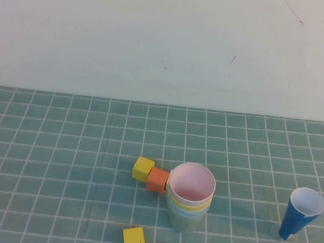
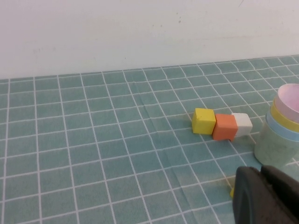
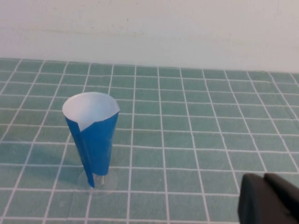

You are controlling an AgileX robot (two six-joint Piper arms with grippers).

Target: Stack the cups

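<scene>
Green grid mat: cups (image 1: 189, 196) nested, just beyond left claw (image 2: 266, 198); right claw (image 3: 268, 200) nr bottom; both claws shut, empty.

Four pastel cups (image 1: 189, 198) nested upright, pink on top

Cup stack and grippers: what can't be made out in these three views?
- Cup stack: nested; high view shows only the pink inside and the lower cups' rim bands. Left wrist view cuts it at the frame edge.
- White cube: seen in left wrist view; in high view the stack and orange cube hide it.
- Left gripper: only a dark corner in its wrist view; absent from high view.
- Right gripper: likewise.
</scene>
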